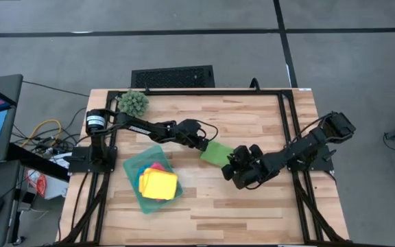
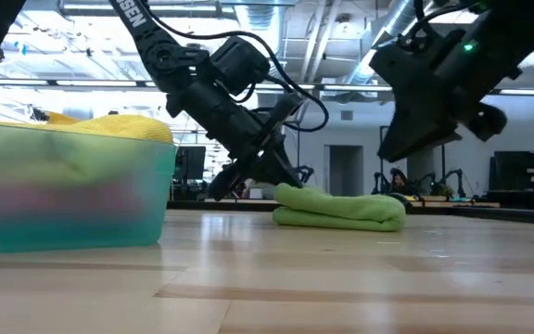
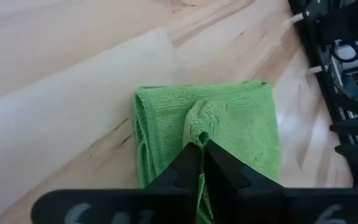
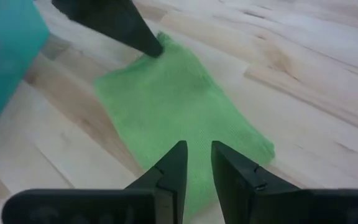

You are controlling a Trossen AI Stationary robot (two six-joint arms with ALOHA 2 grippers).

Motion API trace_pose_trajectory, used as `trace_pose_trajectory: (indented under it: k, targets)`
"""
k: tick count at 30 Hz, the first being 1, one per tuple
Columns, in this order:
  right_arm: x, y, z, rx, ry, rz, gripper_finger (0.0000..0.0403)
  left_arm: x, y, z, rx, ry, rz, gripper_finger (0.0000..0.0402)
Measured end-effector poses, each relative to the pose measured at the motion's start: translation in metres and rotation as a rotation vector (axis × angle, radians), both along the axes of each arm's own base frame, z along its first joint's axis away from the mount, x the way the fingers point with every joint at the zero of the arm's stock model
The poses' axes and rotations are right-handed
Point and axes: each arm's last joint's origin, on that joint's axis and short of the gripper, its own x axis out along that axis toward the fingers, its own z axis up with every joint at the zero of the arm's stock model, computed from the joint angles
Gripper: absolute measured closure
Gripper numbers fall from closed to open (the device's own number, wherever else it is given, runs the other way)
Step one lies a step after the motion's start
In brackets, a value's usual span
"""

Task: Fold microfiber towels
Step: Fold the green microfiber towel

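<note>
While the green towel (image 1: pixel 217 152) lies folded into a thick oblong near the middle of the tabletop (image 1: pixel 252 206), just beside the teal tray (image 1: pixel 133 167), the left tool (image 3: pixel 199 147) is pinched tight on a puckered ridge of it at one edge; the right tool (image 4: pixel 197 160) hovers over the opposite end, its fingers a narrow gap apart and holding nothing, though whether they touch the cloth I cannot tell. The step in hand looks like tidying or carrying this last fold; to do it well, I judge the left tool should let the bunched nap flatten before letting go, since a pinch drawn sideways would drag the upper layer off the lower; the right tool could press its end down to keep the edges matched. A yellow towel (image 1: pixel 158 184) sits on top in the tray, with a sliver of pink towel (image 1: pixel 158 167) showing under it; a bit of the blue one is visible at its left. Writing: white letters run along the left arm (image 2: pixel 137 13) in the low view, too cropped to read surely; no other label is legible.
</note>
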Motion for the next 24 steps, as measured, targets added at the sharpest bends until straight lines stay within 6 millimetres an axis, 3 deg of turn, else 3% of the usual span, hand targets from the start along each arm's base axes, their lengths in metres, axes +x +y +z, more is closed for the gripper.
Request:
trace_pose_trajectory:
  k: [7, 15, 24]
  targets:
    - [-0.009, -0.022, -0.031, 0.044, -0.066, -0.061, 0.0305, -0.001, -0.002, -0.001, 0.022, 0.02, 0.024, 0.0356]
    - [-0.007, -0.036, -0.042, 0.086, -0.064, 0.005, 0.0305, 0.0, 0.003, 0.0, 0.044, 0.007, 0.024, 0.0278]
    - [-0.006, -0.042, -0.042, 0.082, -0.055, -0.01, 0.0305, -0.011, 0.038, 0.01, -0.039, -0.032, -0.04, 0.0205]
